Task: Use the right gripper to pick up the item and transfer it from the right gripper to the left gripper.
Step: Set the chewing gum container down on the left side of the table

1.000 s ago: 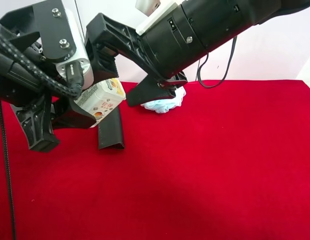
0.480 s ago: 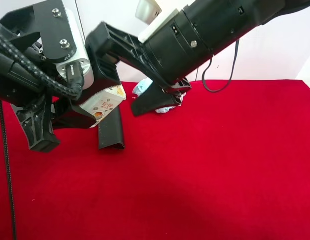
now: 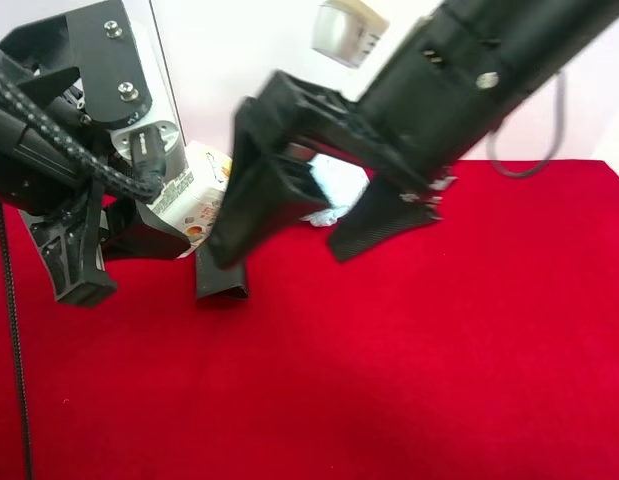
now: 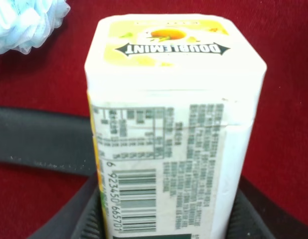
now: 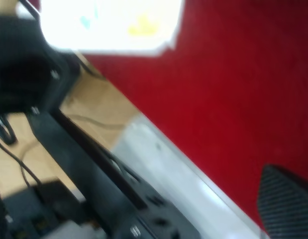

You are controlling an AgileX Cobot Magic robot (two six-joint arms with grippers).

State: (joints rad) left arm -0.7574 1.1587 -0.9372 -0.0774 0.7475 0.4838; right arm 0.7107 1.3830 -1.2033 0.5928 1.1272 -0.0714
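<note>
The white carton (image 3: pixel 196 193) with green lettering is held above the red cloth by my left gripper (image 3: pixel 139 237), the one with the grey screwed plate, at the exterior high view's left. In the left wrist view the carton (image 4: pixel 173 114) stands upright between the two fingers (image 4: pixel 84 226), barcode facing the camera. My right gripper (image 3: pixel 279 250), on the thick black arm, is open and empty just right of the carton, not touching it. The right wrist view is blurred. It shows one fingertip (image 5: pixel 288 199) and the carton (image 5: pixel 109 25) as a white patch.
A black folded wallet (image 3: pixel 221 275) lies on the red cloth (image 3: pixel 439 360) below the carton, also in the left wrist view (image 4: pixel 39 144). A pale blue mesh pouf (image 3: pixel 334 185) sits behind the right gripper, partly hidden. The right wrist view shows the table edge (image 5: pixel 158 159).
My right gripper has drawn away from the carton towards the exterior high view's right, and it stays open. The carton remains in the left gripper, which has hardly moved.
</note>
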